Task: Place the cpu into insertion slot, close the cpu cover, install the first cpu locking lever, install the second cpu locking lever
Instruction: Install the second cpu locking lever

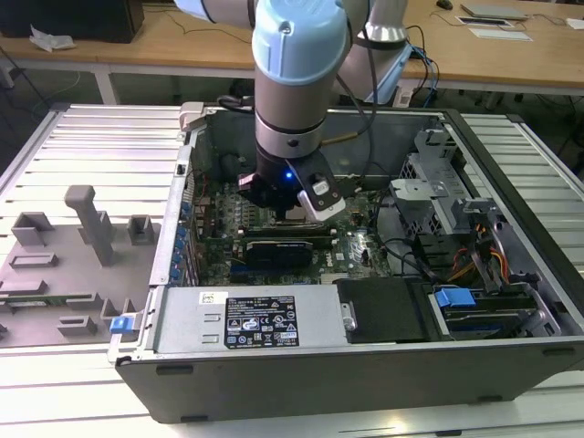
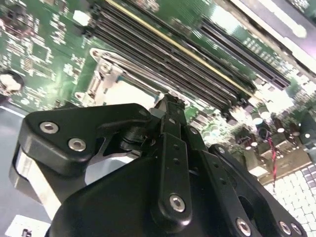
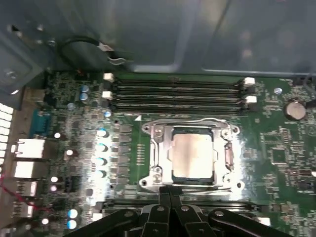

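Ribbed metal worktop point(image 1: 91, 137) carries an open computer case point(image 1: 511, 301), the arm reaching down inside. Seated in the insertion slot point(image 3: 191, 181), the cpu point(image 3: 193, 156) shows its pale top through the cpu cover point(image 3: 158, 148), which lies down around it. The gripper point(image 3: 169, 193) hovers at the socket's edge, fingers pinched together, holding nothing. Thin springy lever wires probably need hooking at their ends; the chip looks fragile.

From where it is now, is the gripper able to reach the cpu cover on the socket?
Probably yes. In the first wrist view the gripper sits right beside the cpu cover, which lies flat around the cpu, with nothing between them.
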